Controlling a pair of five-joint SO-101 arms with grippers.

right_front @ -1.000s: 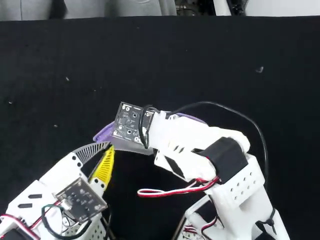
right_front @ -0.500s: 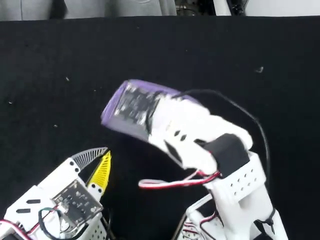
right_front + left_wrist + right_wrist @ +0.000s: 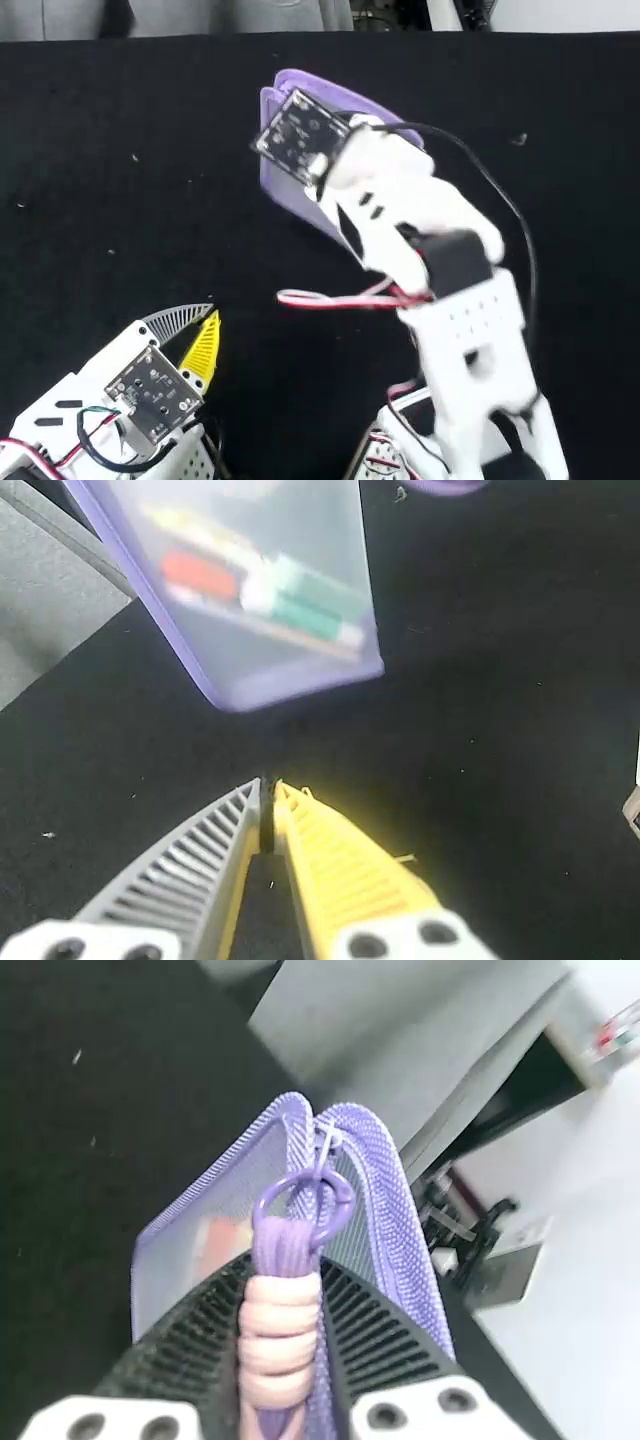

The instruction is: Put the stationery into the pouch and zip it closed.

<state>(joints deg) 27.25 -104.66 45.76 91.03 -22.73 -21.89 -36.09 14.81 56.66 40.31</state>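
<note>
Looking down on a black table (image 3: pixel 100 150) with 2 arms on it. Up at the far middle, a purple mesh pouch (image 3: pixel 285 185), held by the right gripper (image 3: pixel 290 1282). Clamped tight on the pouch's pull cord (image 3: pixel 283 1335), a purple cord with a pinkish coil wrapped round it, looped through a purple ring (image 3: pixel 300 1198) at the zip slider (image 3: pixel 325 1140). Black ribbed fingers (image 3: pixel 205 1335) pressed in from both sides of the cord. Slider right up at the end of the pouch nearest the gripper, but honestly can't tell about the zip being shut along its whole length.

Inside the pouch: stationery (image 3: pixel 270 585), visible through the see-through side from the left wrist view. Can make out 1 red-bodied item, 1 white-and-green marker-ish thing, plus something yellowish beside them. Can't count properly beyond that. All of it lying slantwise across the pouch.

Pouch tipped up on edge rather than lying flat. No way of telling about any corner touching the cloth.

Left gripper (image 3: pixel 266 792) well apart from it, down by the near left edge of the table, pointed toward the pouch. 1 grey finger (image 3: pixel 190 865), 1 yellow finger (image 3: pixel 340 865), tips squeezed together on nothing.
</note>
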